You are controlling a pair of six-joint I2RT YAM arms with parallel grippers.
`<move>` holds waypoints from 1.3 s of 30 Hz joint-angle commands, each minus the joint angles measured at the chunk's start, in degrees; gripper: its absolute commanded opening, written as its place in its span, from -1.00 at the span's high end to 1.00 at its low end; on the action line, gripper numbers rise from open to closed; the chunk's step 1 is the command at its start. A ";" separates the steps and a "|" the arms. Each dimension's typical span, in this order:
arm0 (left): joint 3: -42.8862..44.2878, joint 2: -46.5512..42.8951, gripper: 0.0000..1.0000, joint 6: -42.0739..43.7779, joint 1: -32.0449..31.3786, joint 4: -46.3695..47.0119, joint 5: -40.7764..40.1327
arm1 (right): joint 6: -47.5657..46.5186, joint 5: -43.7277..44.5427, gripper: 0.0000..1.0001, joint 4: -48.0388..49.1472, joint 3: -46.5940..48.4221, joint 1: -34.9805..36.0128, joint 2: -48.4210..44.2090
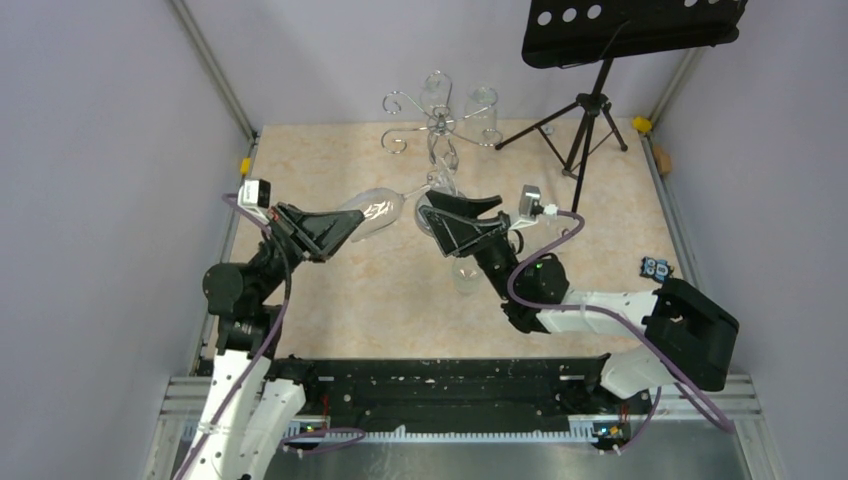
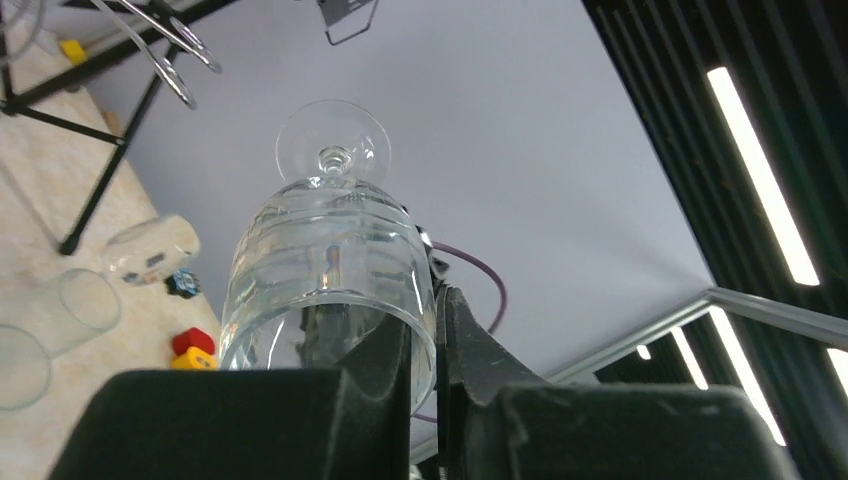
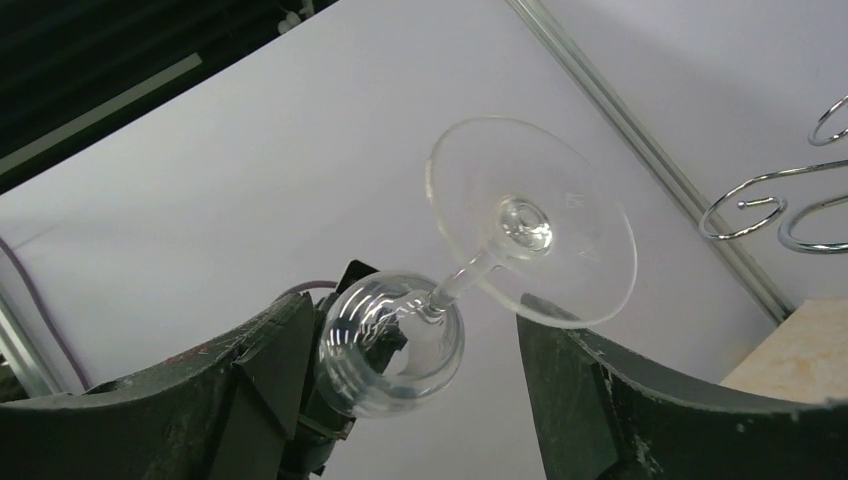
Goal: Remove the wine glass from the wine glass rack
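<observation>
Wine glass [image 2: 330, 270] off the rack [image 1: 435, 122], held sideways btwn both arms.
L gripper [image 2: 425, 350] clenched on the bowl rim, near of rack; R gripper [image 3: 410, 335] spread wide either side of foot, no contact seen. Thin, light, slick, fragile: stem prob. safest hold, gentle squeeze.

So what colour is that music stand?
The music stand is black all over, tray and tripod legs alike. The top view shows it best.
</observation>
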 commanded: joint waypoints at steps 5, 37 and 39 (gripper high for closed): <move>10.91 -0.18 1.00 20.01 0.12 -18.57 -4.87 | -0.20 -1.55 -0.51 -2.34 -3.17 -0.16 -6.87; 33.21 20.20 1.00 68.20 -20.61 -73.53 -31.46 | -15.42 19.92 -0.36 -75.14 2.23 -0.14 -42.83; 34.49 23.91 1.00 67.76 -24.66 -73.65 -34.00 | -15.61 20.88 -0.36 -76.52 2.22 -0.20 -43.94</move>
